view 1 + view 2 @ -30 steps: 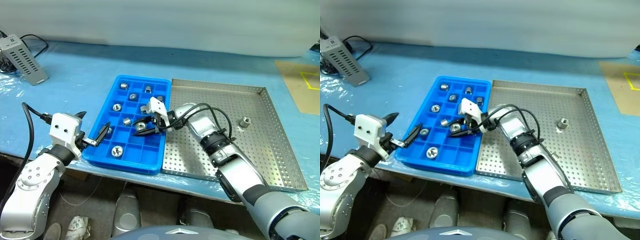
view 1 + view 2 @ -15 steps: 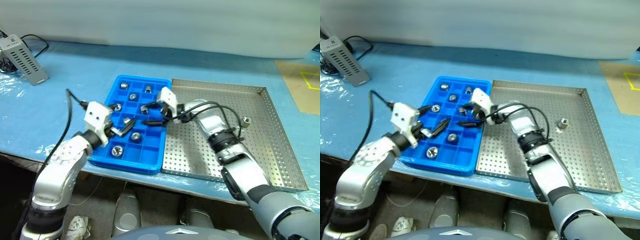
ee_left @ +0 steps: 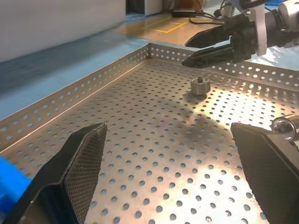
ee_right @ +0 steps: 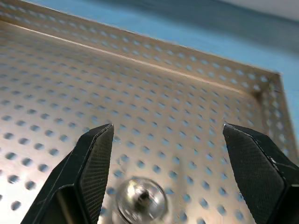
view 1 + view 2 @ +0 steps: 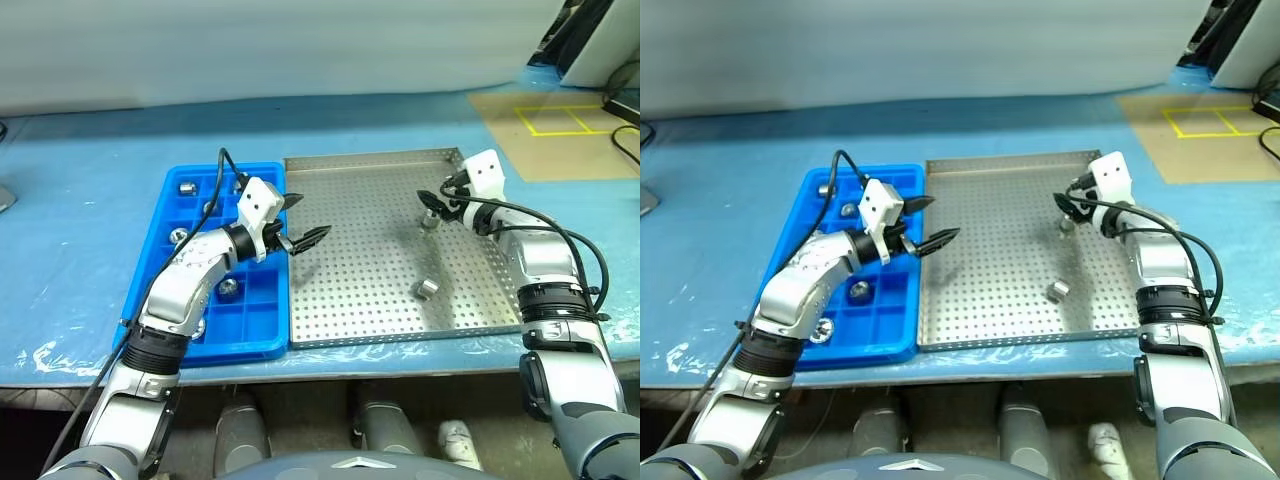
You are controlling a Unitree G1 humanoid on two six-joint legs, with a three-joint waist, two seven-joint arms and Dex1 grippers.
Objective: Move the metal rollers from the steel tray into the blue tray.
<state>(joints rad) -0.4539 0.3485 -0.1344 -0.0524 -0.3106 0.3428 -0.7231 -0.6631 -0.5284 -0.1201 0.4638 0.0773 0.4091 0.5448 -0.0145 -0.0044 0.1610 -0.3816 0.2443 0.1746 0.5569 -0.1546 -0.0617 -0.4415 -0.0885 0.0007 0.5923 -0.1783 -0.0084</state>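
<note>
Two metal rollers are left on the steel tray (image 5: 380, 170). One (image 5: 430, 222) stands near the tray's right rim towards its far side, just under the right gripper (image 5: 436, 204); the other (image 5: 426, 288) lies on its side nearer the front rim. Several more already sit in compartments of the blue tray (image 5: 262, 345), which lies against the steel tray's left rim on the counter (image 5: 80, 200).

The rollers look like solid polished steel: stiff, dense for their size, and probably slippery against the black fingers. The standing one would best be pinched across its round wall, with the fingers low on either side; the lying one can roll away if nudged.

The right gripper stands wide, holding nothing, as does the left gripper (image 5: 308, 223), which hovers over the steel tray's left edge.

The right wrist view puts the standing roller (image 4: 141, 199) between the spread fingers (image 4: 96, 161) with its hollow centre facing up, which the head views leave too small to read. The left wrist view shows the right gripper (image 3: 189, 52) poised just beyond that roller (image 3: 200, 86), clear of it.
</note>
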